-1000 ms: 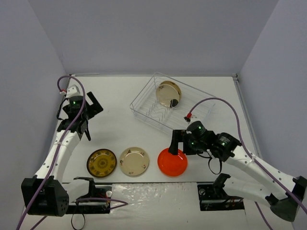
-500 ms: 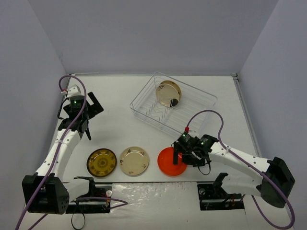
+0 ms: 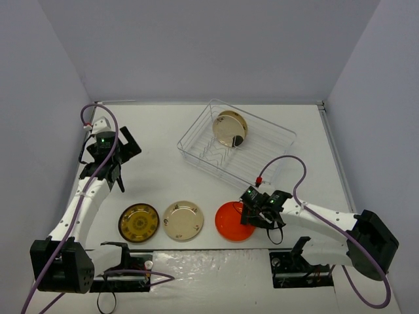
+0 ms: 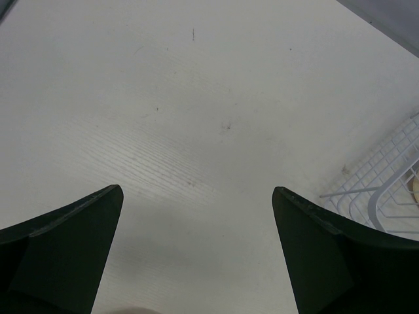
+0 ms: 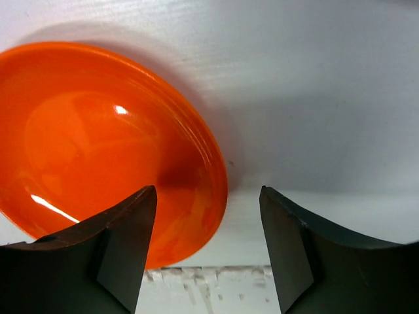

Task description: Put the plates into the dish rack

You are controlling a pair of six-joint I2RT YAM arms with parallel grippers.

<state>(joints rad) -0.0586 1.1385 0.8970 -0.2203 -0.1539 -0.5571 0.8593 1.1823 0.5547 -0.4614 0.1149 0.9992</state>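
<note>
I see matte white table (image 3: pixel 163 131), plain grey walls (image 3: pixel 196 46) on three sides, left gripper (image 4: pixel 196 255) at 9 o'clock spread wide over tabletop, right gripper (image 5: pixel 208 248) at 5 o'clock, jaws apart straddling orange-red plate (image 5: pixel 98 144) rim, dish rack (image 3: pixel 275 140) at 1 o'clock, one cream plate (image 3: pixel 229 127) and one tan plate upright inside.

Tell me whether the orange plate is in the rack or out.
Out: the orange plate lies on the table, apart from the dish rack.

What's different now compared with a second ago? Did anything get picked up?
The right tool came down and now straddles the right rim of the orange plate, jaws narrowing; nothing lifted yet. The left tool, the other plates and the dish rack stayed put.
</note>
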